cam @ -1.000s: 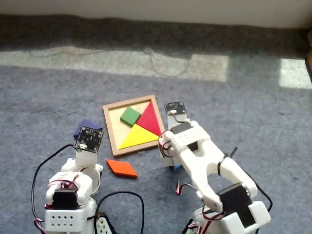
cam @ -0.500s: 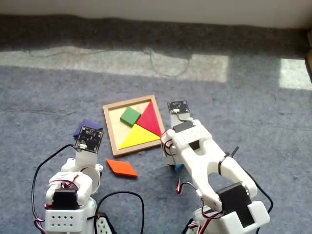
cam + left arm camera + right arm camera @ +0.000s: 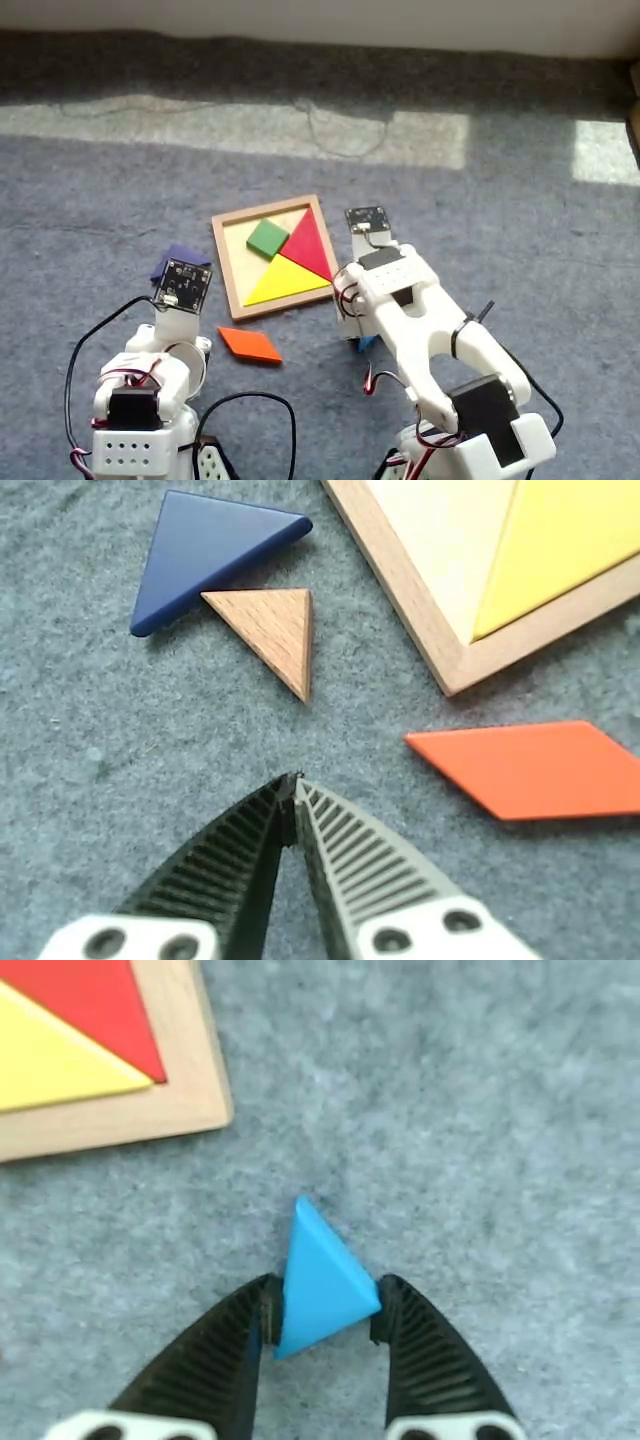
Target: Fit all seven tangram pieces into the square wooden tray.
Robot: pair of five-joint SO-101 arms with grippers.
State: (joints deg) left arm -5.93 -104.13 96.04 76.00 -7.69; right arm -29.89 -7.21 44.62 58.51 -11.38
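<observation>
Right gripper [image 3: 322,1305] pinches the blue triangle [image 3: 322,1280] across 2 edges, low by the carpet near the tray [image 3: 120,1120] corner; it looks thin, stiff, light and smooth, so likely to pivot in a loose pinch. Left gripper [image 3: 292,792] pressed together, empty. Farther on, the tray's raised rim needs clearing; bare room lies beside the green square [image 3: 267,238].

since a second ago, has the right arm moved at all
Yes, slightly. In the high view the right arm has shifted toward the picture's right, away from the wooden tray, with its jaws shut on the blue triangle.
</observation>
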